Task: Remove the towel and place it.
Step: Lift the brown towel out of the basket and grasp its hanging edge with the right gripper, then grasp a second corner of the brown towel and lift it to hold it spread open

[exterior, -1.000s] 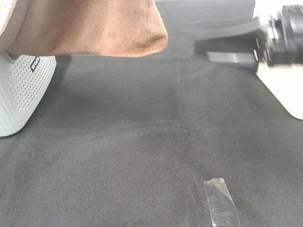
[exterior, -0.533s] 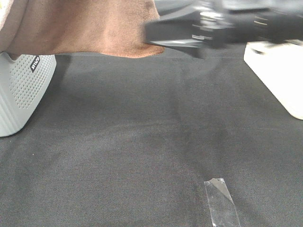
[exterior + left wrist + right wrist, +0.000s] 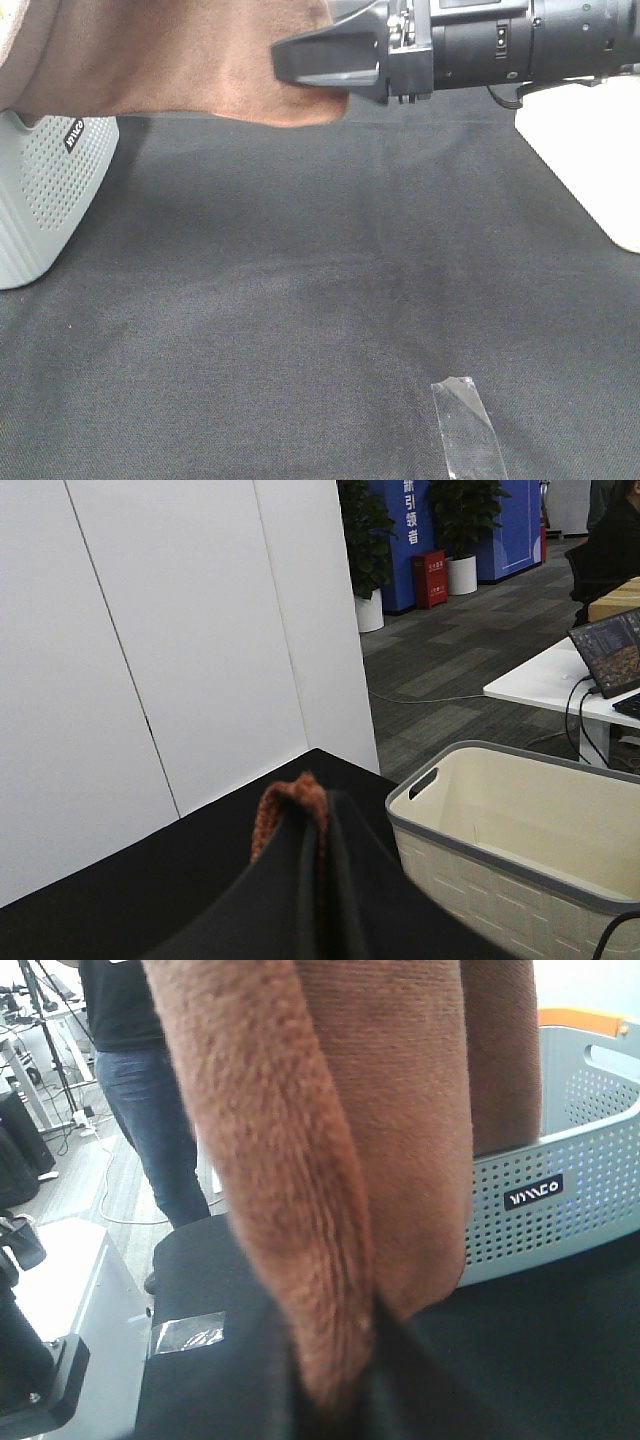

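The black table cloth point(image 3: 300, 300) fills most of the high view. Above it the brown towel point(image 3: 180, 60) hangs in a thick fold at the upper left, its lower edge clear of the cloth and over the grey basket point(image 3: 40, 200) (perforated, with a small white logo). The high view cuts off the towel's top. The right wrist view shows the same fold close up, plush pile and stitched hem, draping down in front of that basket.

A cream basket point(image 3: 520, 830) with a grey rim shows in the left wrist view and partly at the upper right of the high view, standing just beside the cloth's edge.

The right gripper point(image 3: 285, 55) reaches in from the right and overlaps the towel's lower corner. Its own camera shows the dark jaws closed on the bottom of the fold. The left gripper point(image 3: 310, 815) is out of the high view. Its wrist camera shows the jaws pressed together with a small tuft of towel pinched at their tips.

A strip of clear tape point(image 3: 468, 430) lies on the cloth near the front edge.
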Controlling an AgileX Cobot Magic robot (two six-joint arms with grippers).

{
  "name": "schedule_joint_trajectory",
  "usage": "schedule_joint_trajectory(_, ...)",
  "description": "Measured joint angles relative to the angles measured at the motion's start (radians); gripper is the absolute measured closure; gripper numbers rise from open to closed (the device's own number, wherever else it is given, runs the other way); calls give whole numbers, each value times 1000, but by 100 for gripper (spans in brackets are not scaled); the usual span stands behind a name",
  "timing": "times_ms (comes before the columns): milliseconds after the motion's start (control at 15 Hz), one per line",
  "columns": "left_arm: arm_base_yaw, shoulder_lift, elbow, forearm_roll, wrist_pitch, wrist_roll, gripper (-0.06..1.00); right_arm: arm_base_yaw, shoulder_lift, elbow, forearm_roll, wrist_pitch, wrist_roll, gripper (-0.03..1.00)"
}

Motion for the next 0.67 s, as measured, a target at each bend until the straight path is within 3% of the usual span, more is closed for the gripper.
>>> schedule_joint_trajectory(67, 0, 0, 0, -3, 3, 0, 94, 0, 0, 0, -2, -7, 14, 94)
schedule_joint_trajectory(200, 0, 0, 0, -7, 15, 0, 94, 0, 0, 0, -2, -15, 44, 96)
schedule_joint_trajectory(267, 0, 0, 0, -9, 30, 0, 94, 0, 0, 0, -2, -17, 142, 96)
schedule_joint_trajectory(467, 0, 0, 0, -10, 60, 0, 94, 0, -2, -9, -40, -27, 259, 96)
schedule_joint_trajectory(533, 0, 0, 0, -10, 83, 0, 94, 0, -15, -31, -90, -53, 329, 96)
schedule_joint_trajectory(667, 1, 0, 0, 0, 114, 15, 94, 0, -56, -108, -283, -108, 534, 96)
